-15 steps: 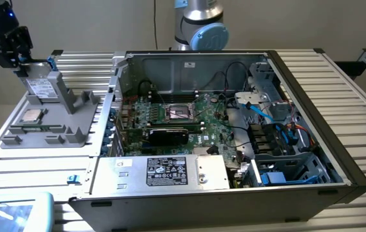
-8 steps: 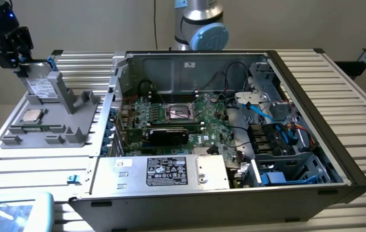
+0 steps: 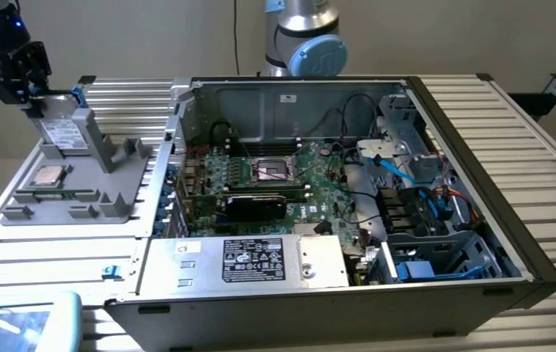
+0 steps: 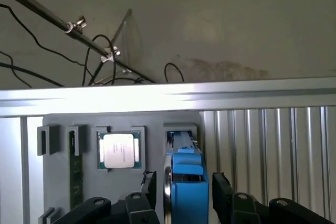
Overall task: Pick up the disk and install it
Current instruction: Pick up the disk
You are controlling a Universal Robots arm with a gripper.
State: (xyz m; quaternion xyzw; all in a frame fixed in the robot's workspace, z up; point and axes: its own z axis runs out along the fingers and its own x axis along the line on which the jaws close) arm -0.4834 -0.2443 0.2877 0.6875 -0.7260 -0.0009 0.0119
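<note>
Straddling upright disk (image 4: 188, 198), end effector (image 4: 184, 177) spread, not gripping; disk seated in gray holder (image 3: 122, 155).

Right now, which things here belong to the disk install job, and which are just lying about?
Job:
disk
gripper, open astride the disk
open computer case

Lying about:
processor chip
memory stick

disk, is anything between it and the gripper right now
Nothing visible. The disk stands on edge in the grey holder, inside the gap of the open gripper, one finger on each side.
</note>
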